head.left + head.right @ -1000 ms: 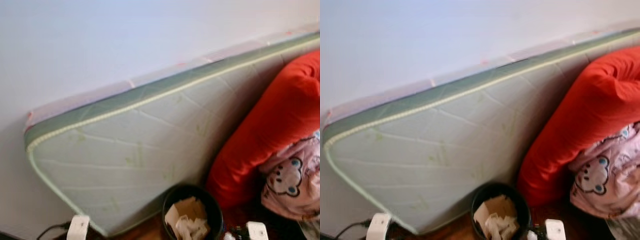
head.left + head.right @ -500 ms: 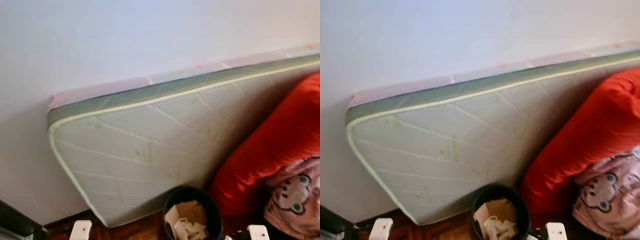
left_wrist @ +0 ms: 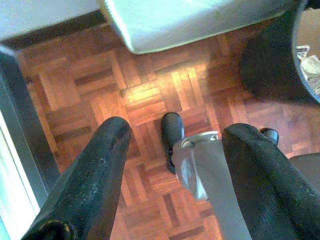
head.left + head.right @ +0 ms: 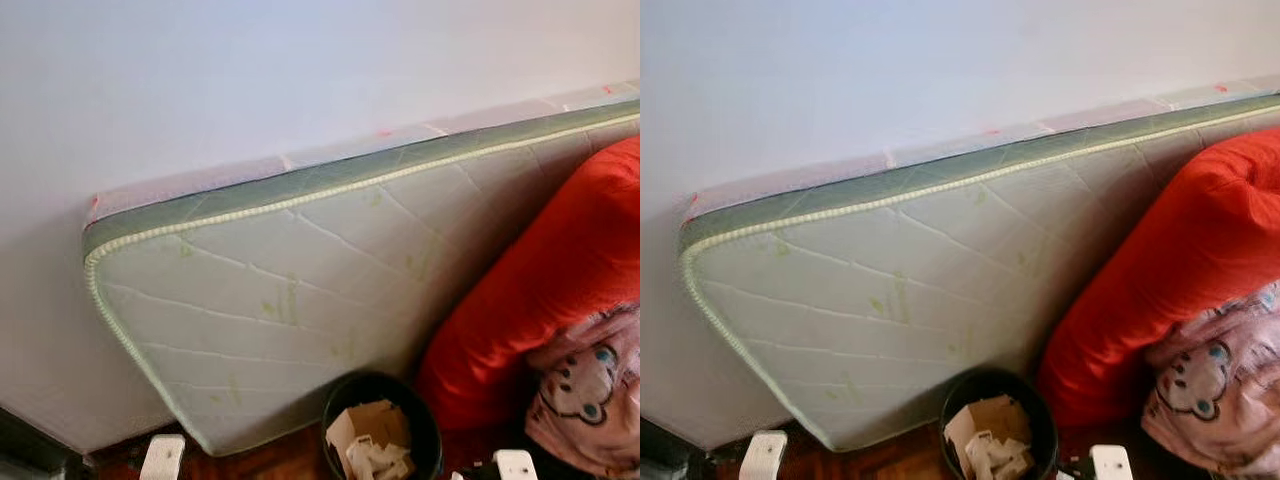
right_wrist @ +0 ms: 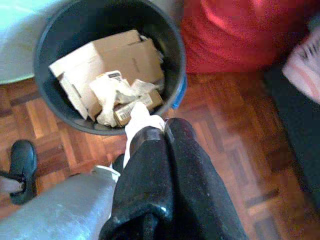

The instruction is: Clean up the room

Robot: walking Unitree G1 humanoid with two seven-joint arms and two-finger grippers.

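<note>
White wall [image 4: 250,70] at the far side, with a pale green quilted mattress [image 4: 290,310] leaning on edge against it. Parquet floor [image 3: 150,100] below, reddish brown.

Black round bin [image 5: 107,60] stands on the floor at the foot of the mattress, just beside a large red cushion [image 4: 560,290] to its right. In the bin: a brown cardboard box [image 5: 112,55], crumpled white paper and small packaging scraps [image 5: 117,102].

Pink fabric with a cartoon bear print [image 4: 590,385] lies against the cushion, far right.

Right gripper [image 5: 150,125] fingers pressed together on a scrap of white paper [image 5: 140,117], held over the near rim of the bin.

Left gripper [image 3: 175,145] fingers spread apart, holding nothing, over bare floor left of the bin.
</note>
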